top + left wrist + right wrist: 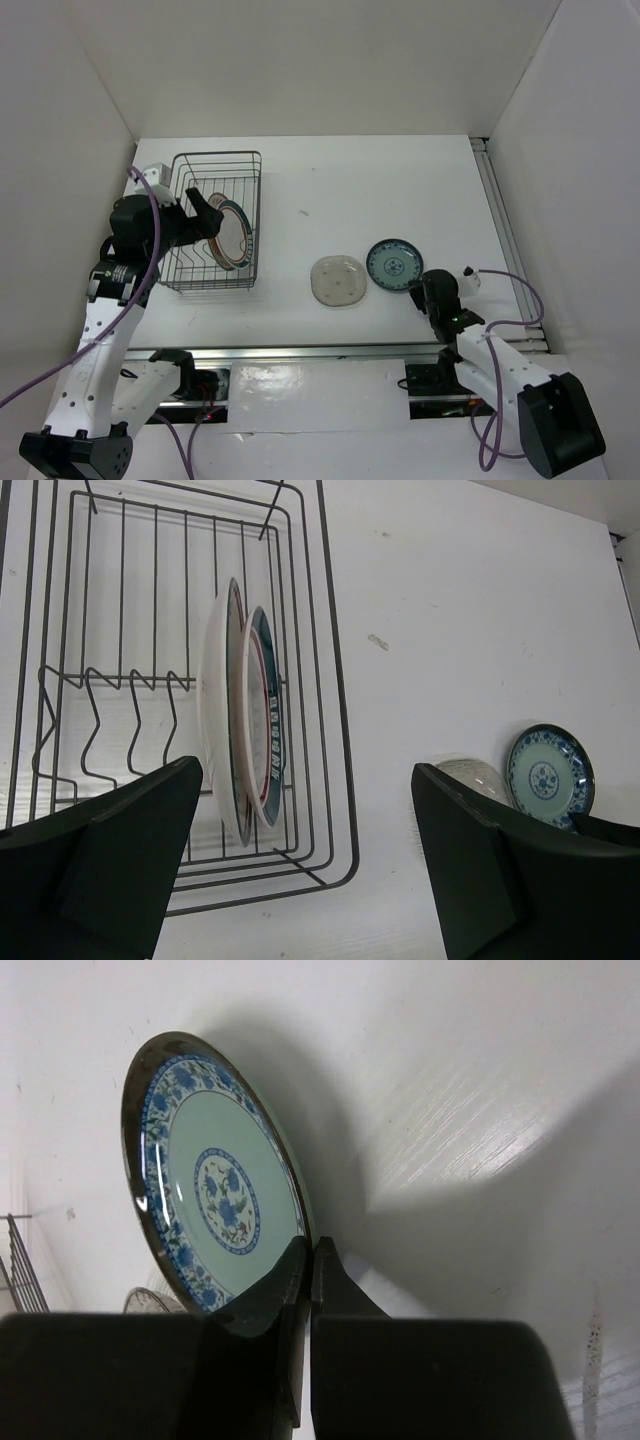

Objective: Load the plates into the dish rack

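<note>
While the left gripper (305, 780) was held open over the dish rack (218, 154), the teal-blue plate (215, 1185) was pinched at its rim by the right gripper (308, 1252); a lift toward the rack was judged due next.

Left hand (305, 768) hides part of beige plate (478, 778).

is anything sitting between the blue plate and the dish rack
Yes: the beige plate lies flat between the blue plate and the dish rack, right beside the blue plate; a straight slide would likely hit it.
</note>
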You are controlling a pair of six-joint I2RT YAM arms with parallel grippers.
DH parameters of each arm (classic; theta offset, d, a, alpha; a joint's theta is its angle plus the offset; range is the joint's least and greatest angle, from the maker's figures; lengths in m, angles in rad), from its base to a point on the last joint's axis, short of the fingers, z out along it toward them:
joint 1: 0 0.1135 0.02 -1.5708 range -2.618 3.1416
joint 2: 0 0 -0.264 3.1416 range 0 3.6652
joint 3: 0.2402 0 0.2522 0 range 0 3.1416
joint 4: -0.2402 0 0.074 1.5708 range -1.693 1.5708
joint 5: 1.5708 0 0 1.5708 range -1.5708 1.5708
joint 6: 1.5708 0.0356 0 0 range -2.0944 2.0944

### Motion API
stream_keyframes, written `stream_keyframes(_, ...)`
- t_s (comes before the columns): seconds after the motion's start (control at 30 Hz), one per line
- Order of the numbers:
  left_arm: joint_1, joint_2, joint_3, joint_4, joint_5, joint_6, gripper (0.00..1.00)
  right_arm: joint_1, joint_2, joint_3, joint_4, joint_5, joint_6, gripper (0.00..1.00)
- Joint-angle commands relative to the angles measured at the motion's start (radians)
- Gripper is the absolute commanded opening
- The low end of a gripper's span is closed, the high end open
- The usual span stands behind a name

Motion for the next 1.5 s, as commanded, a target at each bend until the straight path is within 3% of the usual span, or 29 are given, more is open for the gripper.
stream_keyframes(0.0,0.008,-0.007,0.034,0.038,0.037,0.022,1.0,0.007,-0.031,0.044,-0.04,0.117,0.051,0.0)
stream_keyframes(0.1,0.008,-0.007,0.034,0.038,0.071,0.022,1.0,0.007,-0.061,0.077,-0.04,0.159,0.085,0.0)
stream_keyframes(0.23,0.008,0.016,0.034,0.058,0.161,0.043,1.0,0.007,-0.073,0.132,0.082,0.188,0.069,0.0)
stream_keyframes(0.3,0.008,0.027,0.034,0.067,0.222,0.043,1.0,0.016,-0.073,0.153,0.149,0.173,0.001,0.0)
stream_keyframes(0.37,0.008,0.04,0.034,0.077,0.282,0.053,1.0,0.029,-0.049,0.153,0.333,0.093,-0.126,0.0)
stream_keyframes(0.5,0.008,0.059,0.025,0.096,0.402,0.053,1.0,0.038,0.069,0.144,0.721,-0.27,-0.369,0.0)
stream_keyframes(0.53,0.008,0.059,0.025,0.11,0.429,0.053,1.0,0.047,0.105,0.158,0.863,-0.451,-0.398,0.0)
stream_keyframes(0.67,0.008,0.081,0.025,0.131,0.549,0.063,1.0,0.127,0.284,0.236,1.05,-0.709,-0.463,0.0)
stream_keyframes(0.93,0.008,0.116,0.016,0.159,0.658,0.073,1.0,0.363,0.395,0.428,1.013,-0.673,-0.592,0.0)
stream_keyframes(1.17,0.008,0.107,0.007,0.168,0.669,0.073,0.95,0.429,0.476,0.515,1.004,-0.616,-0.619,0.0)
stream_keyframes(1.47,0.008,0.061,0.016,0.136,0.437,0.053,0.98,0.429,0.392,0.483,0.831,-0.516,-0.727,0.0)
